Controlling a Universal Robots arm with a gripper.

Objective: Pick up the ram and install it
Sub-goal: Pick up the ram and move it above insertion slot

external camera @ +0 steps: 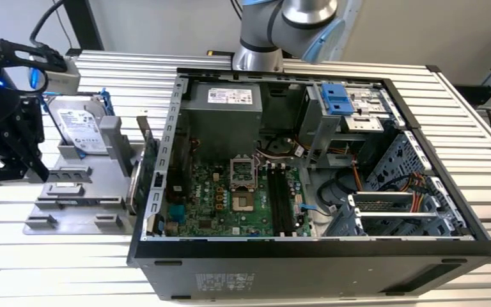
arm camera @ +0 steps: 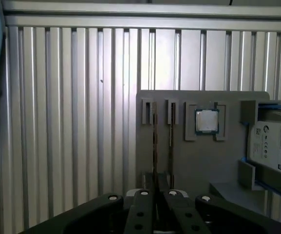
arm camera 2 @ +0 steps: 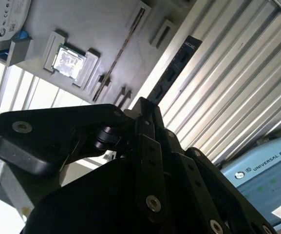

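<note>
Exterior view's far left: gripper (external camera: 32, 167) hangs over the grey fixture (external camera: 66, 185).

Second wrist view: fingers (arm camera 2: 150, 146) closed on one end of the ram (arm camera 2: 172, 73). The stick juts out past the fingertips, flat side showing, dark with small chips. It sits above the fixture, near its slots. It is well apart from the case.

First wrist view: two thin edge-on strips run along the fixture's narrow slots. Cannot tell which of them is the held stick. A CPU (arm camera: 206, 121) lies flat in a square pocket next to those slots.

Next right in the exterior view: hard drive (external camera: 84, 128) stands tilted in its blue frame at the fixture's back.

Next: green card (external camera: 146, 176) upright, between the fixture and the case's left wall.

Centre: open case (external camera: 314, 262) lying on its side. Motherboard (external camera: 220, 204) is on its floor. The long black slots (external camera: 281, 201) are at the board's right part.

Right: metal drive cage (external camera: 390, 211) with cables, and a blue caddy (external camera: 337, 99) at the case's back.
</note>
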